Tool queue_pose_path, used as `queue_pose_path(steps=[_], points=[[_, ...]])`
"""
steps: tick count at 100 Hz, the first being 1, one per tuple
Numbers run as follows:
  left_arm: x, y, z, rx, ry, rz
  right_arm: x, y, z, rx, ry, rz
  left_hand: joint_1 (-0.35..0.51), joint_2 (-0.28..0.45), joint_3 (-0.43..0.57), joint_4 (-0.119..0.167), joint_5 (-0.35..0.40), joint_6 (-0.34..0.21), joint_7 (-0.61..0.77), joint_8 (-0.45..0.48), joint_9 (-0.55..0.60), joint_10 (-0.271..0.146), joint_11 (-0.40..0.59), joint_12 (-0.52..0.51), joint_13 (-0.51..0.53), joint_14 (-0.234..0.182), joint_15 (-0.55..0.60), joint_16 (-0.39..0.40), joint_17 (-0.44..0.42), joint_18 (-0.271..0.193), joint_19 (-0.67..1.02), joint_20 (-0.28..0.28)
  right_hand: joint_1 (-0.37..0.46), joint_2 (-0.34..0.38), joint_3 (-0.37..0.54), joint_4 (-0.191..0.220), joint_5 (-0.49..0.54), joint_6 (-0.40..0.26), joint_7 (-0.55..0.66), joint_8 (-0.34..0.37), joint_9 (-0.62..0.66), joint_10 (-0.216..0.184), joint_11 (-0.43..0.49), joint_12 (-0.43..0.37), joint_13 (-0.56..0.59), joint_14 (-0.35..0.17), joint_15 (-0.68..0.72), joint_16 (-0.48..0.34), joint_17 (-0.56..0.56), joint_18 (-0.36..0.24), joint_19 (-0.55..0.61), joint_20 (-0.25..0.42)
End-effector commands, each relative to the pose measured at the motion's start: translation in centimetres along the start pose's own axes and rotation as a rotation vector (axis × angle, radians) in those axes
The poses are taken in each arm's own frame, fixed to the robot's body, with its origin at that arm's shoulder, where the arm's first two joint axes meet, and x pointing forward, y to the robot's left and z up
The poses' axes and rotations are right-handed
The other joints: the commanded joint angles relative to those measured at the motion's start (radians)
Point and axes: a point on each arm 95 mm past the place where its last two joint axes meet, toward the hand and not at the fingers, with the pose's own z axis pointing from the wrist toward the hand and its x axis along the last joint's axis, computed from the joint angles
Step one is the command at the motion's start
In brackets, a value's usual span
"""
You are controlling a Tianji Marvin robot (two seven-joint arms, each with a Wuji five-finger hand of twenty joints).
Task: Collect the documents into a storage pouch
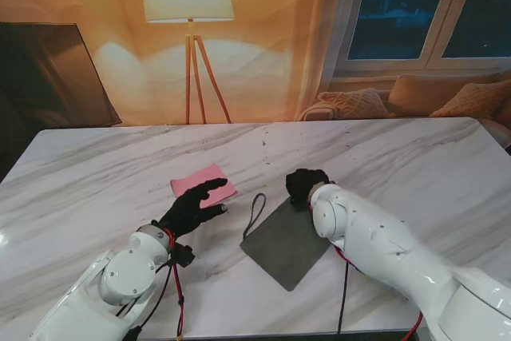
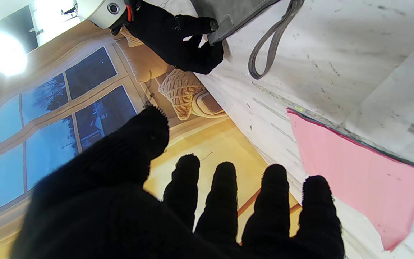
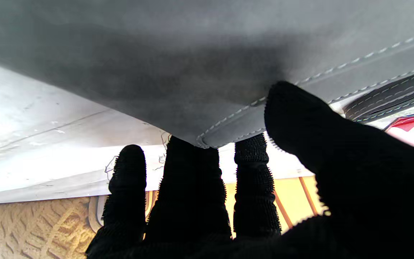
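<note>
On the bench: a pink document (image 1: 204, 184) lies flat to the left; a grey pouch (image 1: 286, 241) lies flat just right of it, its wrist strap (image 1: 254, 212) trailing toward the document.
Left hand (image 1: 192, 207): fingers spread, holding nothing, hovering at the document's near edge.
Right hand (image 1: 306, 184): pinching the pouch's far corner between thumb and fingers (image 3: 189, 180), seen plainly from its wrist.
Step, as I judge it: pick up the document while the pouch is held.
Doing it well: press the fingertips onto the document and drag it toward an edge to lift; thin paper resists pinching.
Watch: keep the pouch mouth raised and steady.
</note>
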Motion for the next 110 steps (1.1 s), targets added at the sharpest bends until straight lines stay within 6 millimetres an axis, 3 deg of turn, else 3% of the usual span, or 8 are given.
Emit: queue_pose_path(steps=[1,20,37,59,76,80,87,110], points=[[-0.1,0.5,0.1,-0.025,-0.007,-0.011,0.0,-0.8,-0.1,0.025,-0.002,-0.013,-0.003,0.007,-0.018,-0.020,0.009,-0.035,-0.001,0.009,0.043,0.000,0.009,0.016,0.003,0.000,0.007,0.007,-0.008,-0.016,-0.011,0.014,0.040,-0.032,0.054,-0.054,0.064,-0.003,0.115,0.006,0.023,0.011,0.020,0.014,0.070,0.027,0.042,-0.001,0.010,0.012,0.045,-0.027],[-0.1,0.6,0.2,-0.031,-0.010,-0.012,0.2,-1.2,-0.1,-0.006,0.004,0.012,-0.004,0.007,-0.019,-0.020,0.009,-0.035,-0.001,0.009,0.045,-0.002,0.010,0.017,0.004,0.001,0.008,0.008,-0.007,-0.014,-0.010,0.014,0.102,-0.044,0.068,-0.072,0.226,-0.025,0.237,-0.033,0.122,0.006,0.029,0.011,0.130,0.041,0.053,-0.006,0.048,0.040,0.114,-0.051],[-0.1,0.8,0.4,-0.047,-0.015,-0.022,-0.2,-1.4,-0.5,-0.036,-0.003,0.030,-0.003,0.010,-0.021,-0.020,0.009,-0.035,-0.001,0.008,0.043,0.000,0.009,0.016,0.003,0.002,0.008,0.008,-0.008,-0.015,-0.010,0.014,0.117,-0.029,0.067,-0.071,0.249,-0.016,0.256,-0.039,0.183,0.009,0.013,-0.009,0.184,0.058,0.048,-0.016,0.083,0.055,0.154,-0.061],[0.0,1.1,0.5,-0.053,-0.019,-0.040,-0.7,-1.5,-1.3,-0.101,-0.016,0.079,-0.002,0.014,-0.026,-0.019,0.012,-0.034,0.000,0.009,0.044,0.000,0.009,0.017,0.002,0.004,0.008,0.008,-0.007,-0.014,-0.008,0.015,0.143,-0.064,0.097,-0.069,0.284,0.002,0.292,-0.072,0.477,0.064,-0.056,-0.060,0.452,0.147,0.034,-0.081,0.273,0.114,0.313,-0.095],[0.0,1.1,0.6,-0.060,-0.018,-0.041,-0.9,-1.1,-1.9,-0.140,-0.008,0.099,-0.002,0.015,-0.028,-0.019,0.013,-0.034,0.000,0.009,0.044,-0.002,0.009,0.017,0.003,0.003,0.009,0.009,-0.006,-0.014,-0.007,0.016,0.157,-0.090,0.114,-0.067,0.311,-0.026,0.294,-0.082,0.643,0.082,-0.075,-0.068,0.635,0.196,0.116,-0.143,0.440,0.133,0.449,-0.128],[0.0,1.1,0.6,-0.061,-0.018,-0.041,-0.9,-1.0,-2.1,-0.149,-0.006,0.106,-0.003,0.016,-0.029,-0.019,0.013,-0.034,0.000,0.009,0.044,-0.001,0.009,0.017,0.003,0.004,0.009,0.009,-0.005,-0.014,-0.006,0.016,0.167,-0.093,0.115,-0.065,0.323,-0.040,0.287,-0.073,0.658,0.080,-0.072,-0.068,0.675,0.194,0.159,-0.175,0.482,0.140,0.484,-0.149],[0.0,1.1,0.6,-0.060,-0.019,-0.043,-0.9,-0.7,-2.4,-0.171,0.003,0.116,-0.001,0.016,-0.030,-0.019,0.013,-0.033,-0.001,0.008,0.043,-0.001,0.009,0.017,0.003,0.004,0.009,0.009,-0.005,-0.013,-0.006,0.017,0.179,-0.103,0.121,-0.063,0.339,-0.048,0.284,-0.069,0.662,0.078,-0.065,-0.067,0.767,0.141,0.258,-0.201,0.575,0.133,0.548,-0.161],[0.0,1.2,0.7,-0.063,-0.023,-0.050,-0.9,0.1,-3.5,-0.217,0.035,0.131,-0.001,0.015,-0.031,-0.018,0.013,-0.033,-0.001,0.008,0.044,-0.001,0.010,0.017,0.004,0.005,0.010,0.009,-0.002,-0.012,-0.003,0.019,0.193,-0.117,0.128,-0.060,0.362,-0.053,0.280,-0.073,0.673,0.076,-0.017,-0.043,0.807,0.139,0.293,-0.206,0.625,0.131,0.572,-0.167]])
